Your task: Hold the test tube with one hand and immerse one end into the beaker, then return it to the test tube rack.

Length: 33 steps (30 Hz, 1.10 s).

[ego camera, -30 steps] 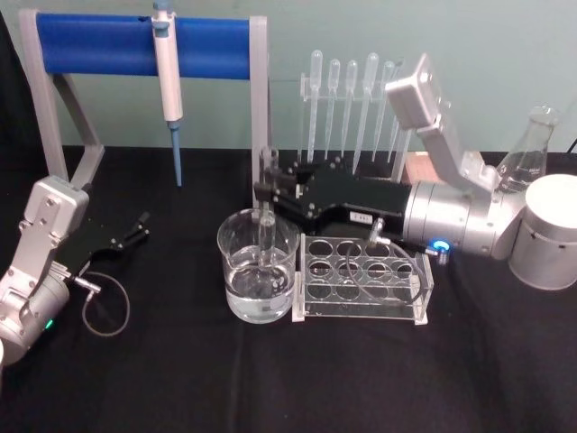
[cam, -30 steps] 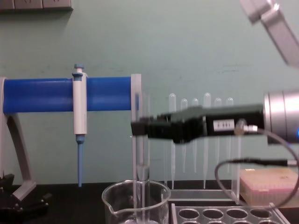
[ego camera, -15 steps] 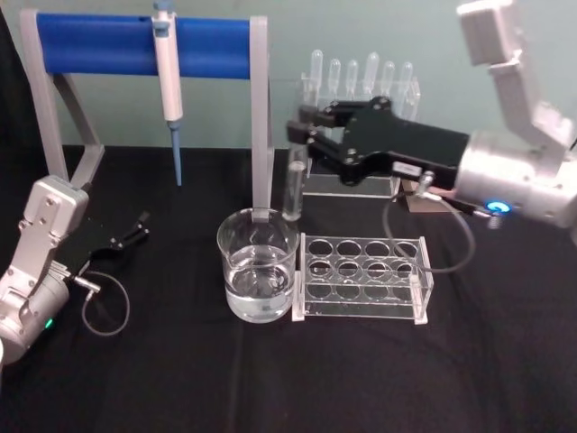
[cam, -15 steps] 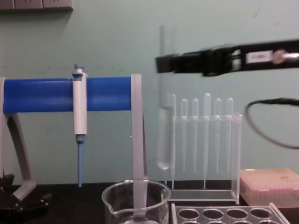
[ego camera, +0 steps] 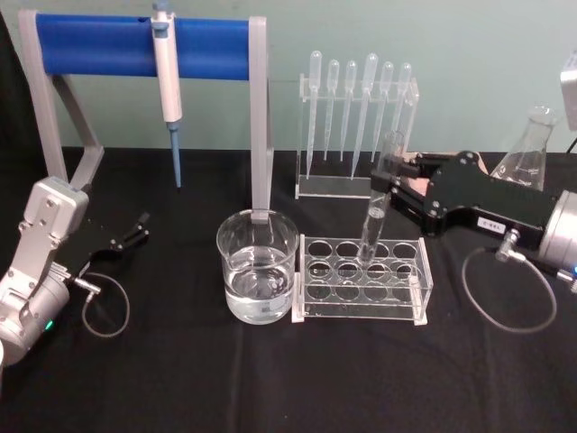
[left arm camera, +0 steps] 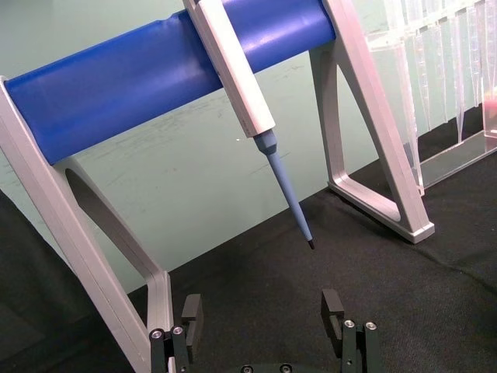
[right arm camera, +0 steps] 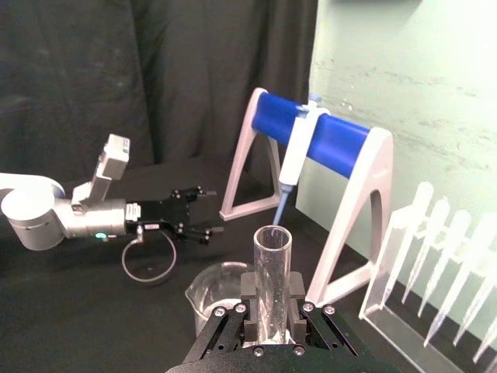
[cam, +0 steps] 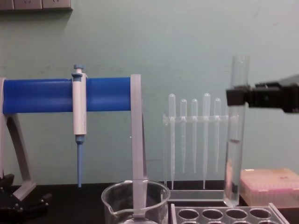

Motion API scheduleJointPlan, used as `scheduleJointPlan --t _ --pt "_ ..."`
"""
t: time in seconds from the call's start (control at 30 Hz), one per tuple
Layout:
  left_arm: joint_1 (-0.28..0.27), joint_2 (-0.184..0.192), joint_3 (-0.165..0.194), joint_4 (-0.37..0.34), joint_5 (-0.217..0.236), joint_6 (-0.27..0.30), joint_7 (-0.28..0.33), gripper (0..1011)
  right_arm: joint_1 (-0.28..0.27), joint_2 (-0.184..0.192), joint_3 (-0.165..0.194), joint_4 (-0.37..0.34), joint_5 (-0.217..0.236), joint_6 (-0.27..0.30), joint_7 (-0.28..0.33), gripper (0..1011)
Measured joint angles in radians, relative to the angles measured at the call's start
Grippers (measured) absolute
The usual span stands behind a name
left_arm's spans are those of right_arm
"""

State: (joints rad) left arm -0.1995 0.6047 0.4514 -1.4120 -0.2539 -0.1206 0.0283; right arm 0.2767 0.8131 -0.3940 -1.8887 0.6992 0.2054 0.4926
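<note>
My right gripper (ego camera: 391,186) is shut on the test tube (ego camera: 372,225), gripping it near its upper end. The clear tube hangs nearly upright, and its round bottom hovers just above the holes of the clear rack (ego camera: 361,281). From the chest the tube (cam: 232,158) and the right gripper (cam: 238,97) show at the right. The right wrist view looks down on the tube's open rim (right arm camera: 270,241) between the jaws. The beaker (ego camera: 225,262), part full of clear liquid, stands left of the rack, apart from the tube. My left gripper (ego camera: 138,227) rests open on the table at the far left.
A blue-barred stand (ego camera: 216,47) holding a white-and-blue pipettor (ego camera: 167,72) rises behind the beaker. A holder of plastic pipettes (ego camera: 356,117) stands behind the rack. A conical flask (ego camera: 527,153) is at the back right. A pink box (cam: 268,186) sits to the right.
The right gripper lifted the test tube out of the beaker, then carried it right and down to above the rack. The left arm has not moved.
</note>
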Motion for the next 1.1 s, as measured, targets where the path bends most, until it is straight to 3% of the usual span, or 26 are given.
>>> scheduleJointPlan --t 0.23,0.7,1.1 --pt "0.0 0.0 0.0 0.0 0.0 0.0 0.0 1000 -0.026 -0.013 0.003 0.036 -0.011 -0.039 0.007 222" --pt "0.0 0.0 0.0 0.0 0.0 0.0 0.0 1000 0.029 -0.086 -0.046 0.121 -0.073 -0.054 0.037 222" --pt "0.0 0.0 0.0 0.0 0.0 0.0 0.0 1000 0.033 -0.123 -0.057 0.183 -0.099 -0.079 0.051 222"
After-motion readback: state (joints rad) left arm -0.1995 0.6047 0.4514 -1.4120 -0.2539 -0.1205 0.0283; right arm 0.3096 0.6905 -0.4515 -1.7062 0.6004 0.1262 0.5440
